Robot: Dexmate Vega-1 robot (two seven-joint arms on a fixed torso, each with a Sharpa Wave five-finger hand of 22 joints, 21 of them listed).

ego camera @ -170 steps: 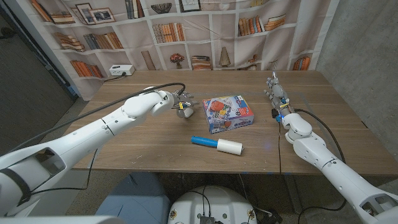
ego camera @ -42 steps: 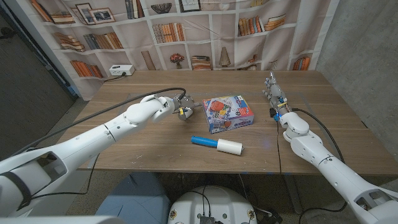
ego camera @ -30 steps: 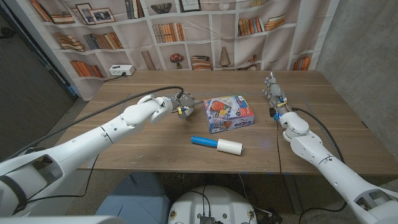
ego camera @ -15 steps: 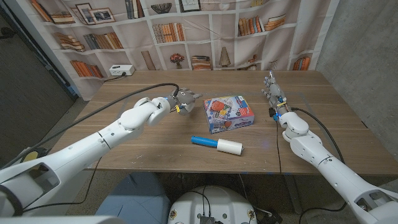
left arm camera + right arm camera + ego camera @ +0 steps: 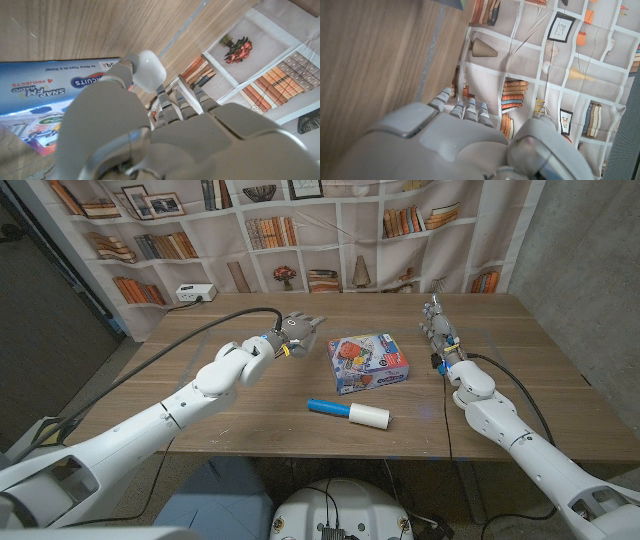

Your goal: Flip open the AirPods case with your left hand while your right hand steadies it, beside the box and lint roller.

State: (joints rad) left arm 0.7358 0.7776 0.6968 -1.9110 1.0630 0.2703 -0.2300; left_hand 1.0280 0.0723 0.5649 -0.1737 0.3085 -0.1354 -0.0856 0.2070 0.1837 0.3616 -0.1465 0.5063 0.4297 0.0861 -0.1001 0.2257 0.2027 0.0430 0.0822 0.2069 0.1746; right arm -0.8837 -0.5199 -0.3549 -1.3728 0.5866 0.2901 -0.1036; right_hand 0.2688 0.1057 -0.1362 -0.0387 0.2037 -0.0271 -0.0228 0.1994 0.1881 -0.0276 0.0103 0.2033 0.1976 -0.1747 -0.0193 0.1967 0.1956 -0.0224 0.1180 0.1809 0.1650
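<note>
Wooden table [image 5: 250, 410]: left hand [image 5: 293, 332] pinches white AirPods case [image 5: 148, 71], mostly hidden; right hand [image 5: 438, 326] fingers straight, holding nothing.

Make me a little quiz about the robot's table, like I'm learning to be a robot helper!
1. True or false: the lint roller lies between the box and the table's near edge.
2. What is the left hand holding? A) the AirPods case B) the lint roller C) the box
3. Fill in the gap: the lint roller's handle is ____ and its roll is white.

Key: 1 true; 2 A, pinched at the fingertips, as the left wrist view shows; 3 blue.
</note>
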